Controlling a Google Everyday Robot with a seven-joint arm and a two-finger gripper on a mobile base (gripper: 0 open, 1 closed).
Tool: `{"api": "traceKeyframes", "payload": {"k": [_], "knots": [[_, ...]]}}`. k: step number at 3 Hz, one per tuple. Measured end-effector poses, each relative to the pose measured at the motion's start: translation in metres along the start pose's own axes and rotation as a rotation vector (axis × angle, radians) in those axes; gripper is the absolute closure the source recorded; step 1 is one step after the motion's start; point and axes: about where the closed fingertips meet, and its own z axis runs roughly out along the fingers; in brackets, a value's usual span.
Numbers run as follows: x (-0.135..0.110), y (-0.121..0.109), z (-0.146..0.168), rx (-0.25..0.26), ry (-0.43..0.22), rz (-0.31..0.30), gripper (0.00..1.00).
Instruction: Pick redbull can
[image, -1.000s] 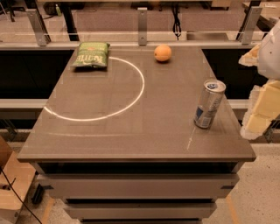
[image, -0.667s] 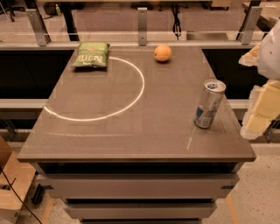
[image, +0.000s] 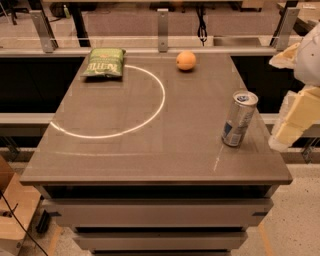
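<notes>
Gripper (image: 295, 117) hangs just off the table (image: 150, 155) edge; it is fully open. Can (image: 239, 119) stands upright near it on the tabletop, not touching. Orange (image: 186, 60) lies well beyond the can.

Judged: thin smooth metal, probably slippery, dents under hard squeeze. Take hold mid-body, across the width.

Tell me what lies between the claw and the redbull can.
Nothing. In the camera view, only bare table separates the redbull can from the claw, which hangs past the table's right edge.
</notes>
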Motion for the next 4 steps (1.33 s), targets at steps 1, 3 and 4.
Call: {"api": "traceKeyframes", "payload": {"k": [1, 3, 4], "knots": [[-0.005, -0.017, 0.025, 0.008, -0.06, 0.022, 0.0], [-0.007, -0.02, 0.034, -0.009, -0.11, 0.049, 0.0], [-0.019, -0.027, 0.058, -0.021, -0.193, 0.088, 0.0]]}}
